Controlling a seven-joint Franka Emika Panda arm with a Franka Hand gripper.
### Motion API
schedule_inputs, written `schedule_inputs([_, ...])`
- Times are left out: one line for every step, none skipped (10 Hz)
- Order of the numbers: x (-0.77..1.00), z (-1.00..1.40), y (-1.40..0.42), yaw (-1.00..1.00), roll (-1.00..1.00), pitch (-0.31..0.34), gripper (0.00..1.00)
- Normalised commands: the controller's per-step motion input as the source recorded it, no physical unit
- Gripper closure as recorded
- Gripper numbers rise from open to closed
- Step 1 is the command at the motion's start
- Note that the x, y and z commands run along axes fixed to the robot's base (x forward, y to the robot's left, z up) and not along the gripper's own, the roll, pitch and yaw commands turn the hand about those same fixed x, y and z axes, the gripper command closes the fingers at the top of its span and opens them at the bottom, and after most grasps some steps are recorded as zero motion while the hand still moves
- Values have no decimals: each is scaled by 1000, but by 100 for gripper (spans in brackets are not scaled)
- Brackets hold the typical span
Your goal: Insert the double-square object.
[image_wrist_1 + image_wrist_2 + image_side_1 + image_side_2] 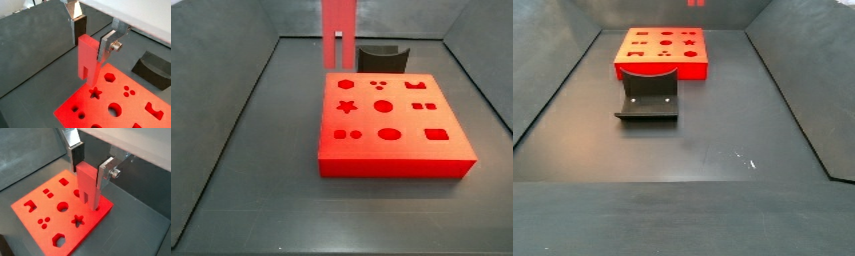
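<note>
My gripper [92,35] is shut on the double-square object [87,56], a long slim red peg split into two square columns at its lower end. It hangs upright between the silver fingers [107,44] in both wrist views, gripper [90,159], peg [88,187]. The wide red block [117,105] with shape-cut holes lies below; the peg's lower end is in the air over its edge [60,213]. In a side view the peg [338,30] hangs above the block's [392,125] far-left corner, with the gripper out of frame. In the other side view only the peg's tip [696,3] shows beyond the block [663,55].
The dark L-shaped fixture [382,58] stands on the floor just beside the block, also in a wrist view [155,70] and a side view [649,100]. Grey walls enclose the dark floor [265,190] on all sides.
</note>
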Motion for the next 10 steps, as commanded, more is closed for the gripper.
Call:
schedule_inputs([394,-323,86,0,0,-141,100])
schedule_inputs([660,-271,140,0,-33,-180,100])
schedule_inputs([809,-291,146,0,-20,-164,100])
schedule_inputs([883,-306,126,0,0,-136,100])
schedule_inputs([931,-223,100,0,0,-36,100])
schedule_inputs([1000,-171,40,0,31,0,100])
schedule_inputs([1000,-160,0,0,31,0,100])
schedule_inputs([1000,-143,0,0,13,0,100])
schedule_inputs([1000,-143,0,0,0,-19,100])
schedule_inputs([1000,-154,0,0,0,-33,100])
